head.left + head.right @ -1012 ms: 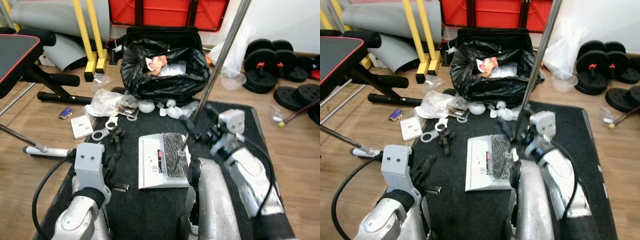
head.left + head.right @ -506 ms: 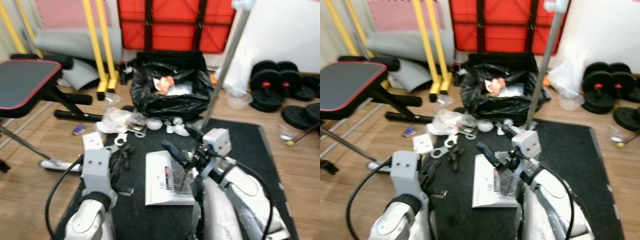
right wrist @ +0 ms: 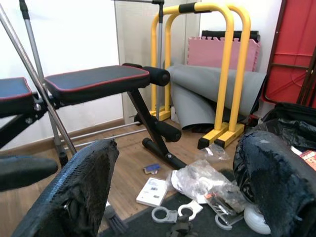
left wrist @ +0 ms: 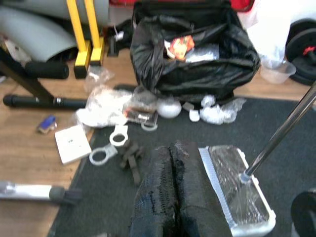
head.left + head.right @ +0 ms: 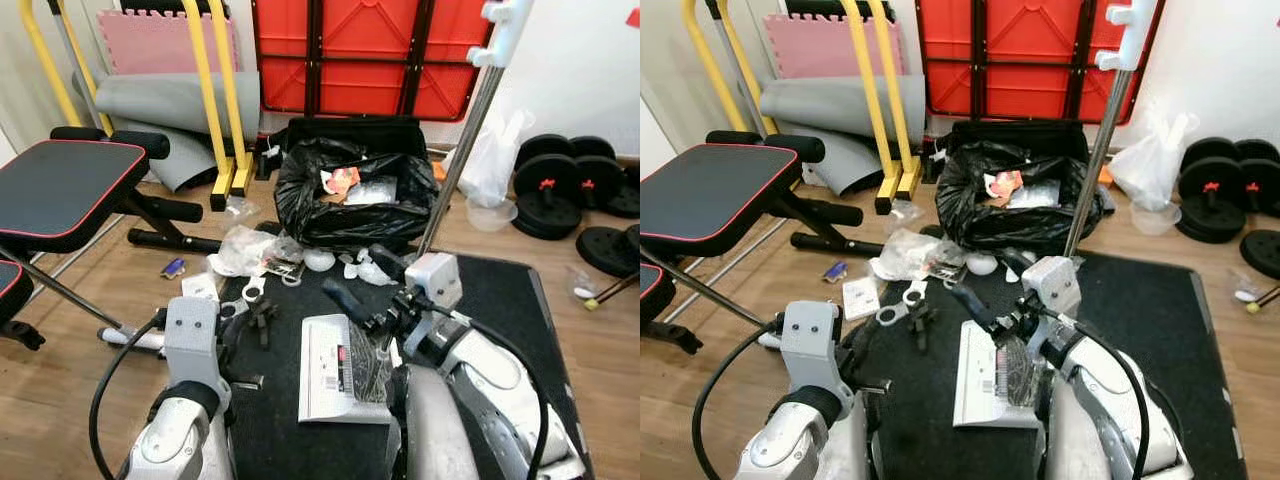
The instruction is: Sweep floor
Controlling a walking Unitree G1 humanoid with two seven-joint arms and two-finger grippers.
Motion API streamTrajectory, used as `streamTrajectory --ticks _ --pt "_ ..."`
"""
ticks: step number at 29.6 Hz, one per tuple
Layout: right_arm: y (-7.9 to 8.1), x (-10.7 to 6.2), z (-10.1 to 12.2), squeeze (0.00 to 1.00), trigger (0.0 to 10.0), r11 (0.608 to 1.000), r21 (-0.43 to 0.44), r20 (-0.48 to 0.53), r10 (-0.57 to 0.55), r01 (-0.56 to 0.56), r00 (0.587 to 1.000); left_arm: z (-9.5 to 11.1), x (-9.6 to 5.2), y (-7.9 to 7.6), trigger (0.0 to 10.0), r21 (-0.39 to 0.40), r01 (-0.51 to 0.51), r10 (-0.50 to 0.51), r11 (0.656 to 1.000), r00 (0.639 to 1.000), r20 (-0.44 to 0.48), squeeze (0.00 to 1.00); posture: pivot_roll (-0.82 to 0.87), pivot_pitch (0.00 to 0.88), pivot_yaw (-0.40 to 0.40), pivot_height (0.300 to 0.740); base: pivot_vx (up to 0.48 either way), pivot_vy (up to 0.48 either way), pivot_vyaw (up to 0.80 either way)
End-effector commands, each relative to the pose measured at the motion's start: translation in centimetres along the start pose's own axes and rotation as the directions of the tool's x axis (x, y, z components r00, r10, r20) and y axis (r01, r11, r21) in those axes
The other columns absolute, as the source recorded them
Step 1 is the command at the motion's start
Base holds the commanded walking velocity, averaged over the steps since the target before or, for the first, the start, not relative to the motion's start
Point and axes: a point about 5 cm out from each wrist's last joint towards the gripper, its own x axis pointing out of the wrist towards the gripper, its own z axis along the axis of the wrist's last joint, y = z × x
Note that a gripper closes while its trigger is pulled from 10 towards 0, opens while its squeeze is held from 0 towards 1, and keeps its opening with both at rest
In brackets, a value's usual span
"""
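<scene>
The dustpan's silver pole (image 5: 468, 135) leans up to the right from its white pan (image 5: 335, 372), which lies on the black mat (image 5: 500, 290). My right gripper (image 5: 353, 270) hovers over the mat just left of the pole, open with nothing between its fingers; the pole passes behind my right wrist. My left gripper (image 4: 170, 153) is shut and empty, low over the mat's left side. Litter lies ahead of it: crumpled plastic (image 5: 240, 250), white rings (image 4: 109, 143), small black pieces (image 4: 131, 154) and a white card (image 4: 72, 143).
A stuffed black trash bag (image 5: 355, 190) stands beyond the mat. A red-edged workout bench (image 5: 60, 190) is on the left, with yellow bars (image 5: 220, 90) and grey rolled mats behind it. Black weight plates (image 5: 570, 180) lie at the right, and a red folded table (image 5: 350, 50) stands against the wall.
The camera has tilted up, showing more of the room. My right gripper has turned left, away from the pole, with its fingers spread. The left arm looks unmoved.
</scene>
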Motion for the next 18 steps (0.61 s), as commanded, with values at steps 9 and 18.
streamTrajectory --ticks 9,18 --pt "0.13 0.05 0.16 0.0 10.0 1.0 0.003 -0.011 0.01 -0.01 1.0 -0.31 0.34 -0.07 10.0 0.019 -0.005 0.005 1.0 1.0 -0.012 0.0 -0.07 0.0 -0.05 0.505 0.0 0.0 0.0" --pt "0.13 0.15 0.16 0.0 10.0 1.0 0.004 -0.019 0.011 -0.011 1.0 -0.36 0.43 -0.02 10.0 0.021 -0.006 0.006 1.0 1.0 -0.011 0.0 -0.07 0.0 -0.052 0.54 0.0 0.0 0.0"
